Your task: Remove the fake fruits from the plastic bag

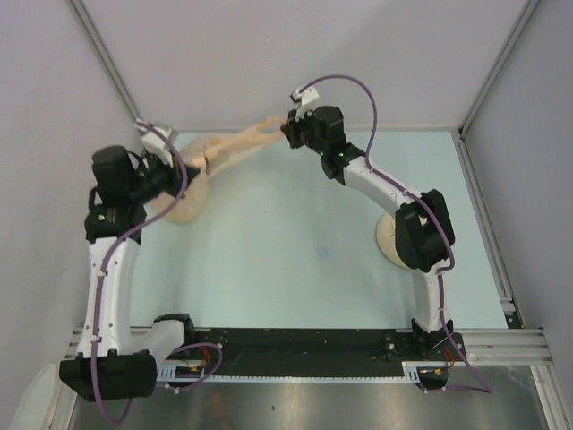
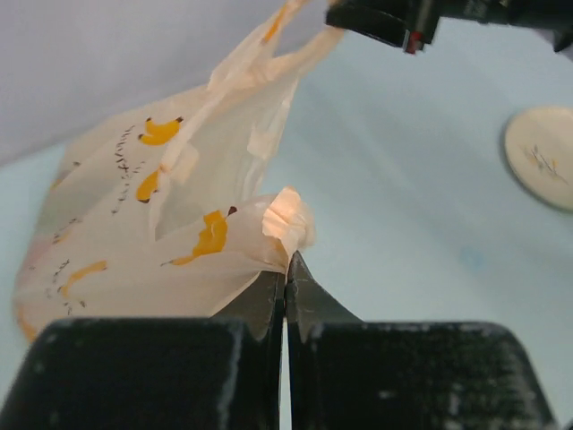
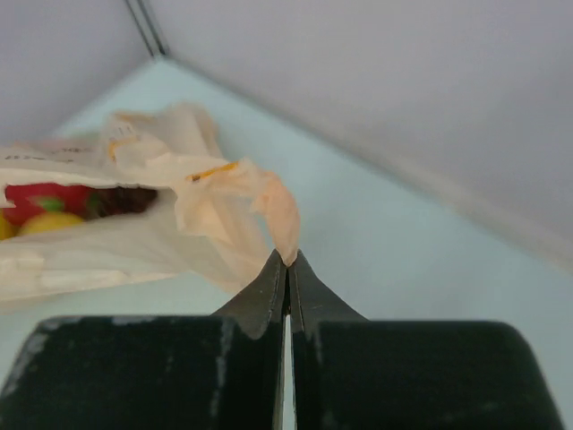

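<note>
The bag lies at the far left corner of the bench, stretched slantwise between the two arms; its bulging body sits close to the left edge, and its handles reach toward the middle of the far edge. Walls stand close along the left, far and right edges; bare bench runs from the bag to the near edge and across to the plate, which sits near the right edge, partly under the right arm and well apart from the bag.

The left fingers are clenched on a bunched fold of film at the bag's side, tips meeting on it; the right fingers are clenched on a handle, drawn taut near the far edge.

The fruits lie inside the bag, seen through its open mouth from the right wrist; a red one with green, a yellow one below it, something dark beside them; all sit well back from the right fingertips.
</note>
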`<act>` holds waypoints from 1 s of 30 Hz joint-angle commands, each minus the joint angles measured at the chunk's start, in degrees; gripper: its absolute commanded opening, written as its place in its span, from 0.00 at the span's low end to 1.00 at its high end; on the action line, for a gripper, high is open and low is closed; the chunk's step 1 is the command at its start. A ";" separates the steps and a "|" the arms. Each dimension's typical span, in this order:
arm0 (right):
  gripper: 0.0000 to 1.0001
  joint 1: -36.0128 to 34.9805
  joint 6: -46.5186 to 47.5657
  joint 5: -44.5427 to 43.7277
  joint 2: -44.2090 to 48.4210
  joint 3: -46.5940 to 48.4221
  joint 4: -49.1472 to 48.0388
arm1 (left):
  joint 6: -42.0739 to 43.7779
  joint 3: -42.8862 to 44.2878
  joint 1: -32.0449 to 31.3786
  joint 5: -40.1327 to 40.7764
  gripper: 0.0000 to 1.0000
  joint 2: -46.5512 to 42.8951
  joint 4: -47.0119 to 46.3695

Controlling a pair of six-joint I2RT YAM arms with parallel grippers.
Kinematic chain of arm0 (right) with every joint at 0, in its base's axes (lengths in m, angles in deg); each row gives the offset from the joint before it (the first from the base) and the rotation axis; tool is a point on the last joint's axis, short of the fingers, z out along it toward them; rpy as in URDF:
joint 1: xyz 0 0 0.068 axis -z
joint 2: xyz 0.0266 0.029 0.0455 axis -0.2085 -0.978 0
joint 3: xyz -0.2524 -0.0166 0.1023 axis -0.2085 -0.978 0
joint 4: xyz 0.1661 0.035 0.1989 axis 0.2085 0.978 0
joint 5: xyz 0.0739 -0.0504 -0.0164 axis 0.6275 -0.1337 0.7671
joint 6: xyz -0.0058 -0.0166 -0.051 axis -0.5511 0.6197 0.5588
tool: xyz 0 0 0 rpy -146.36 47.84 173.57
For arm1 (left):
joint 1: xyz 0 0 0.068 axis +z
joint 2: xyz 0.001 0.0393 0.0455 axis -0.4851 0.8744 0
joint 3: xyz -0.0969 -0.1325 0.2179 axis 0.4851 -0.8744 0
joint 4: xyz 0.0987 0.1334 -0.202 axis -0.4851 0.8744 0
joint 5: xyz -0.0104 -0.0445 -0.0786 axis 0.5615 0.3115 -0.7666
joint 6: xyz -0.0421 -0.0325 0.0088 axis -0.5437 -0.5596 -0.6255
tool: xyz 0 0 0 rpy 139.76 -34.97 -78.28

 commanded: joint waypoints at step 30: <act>0.01 25.16 37.79 0.98 21.68 -46.91 39.55 | -0.93 -7.50 -8.22 -2.54 0.57 10.95 3.05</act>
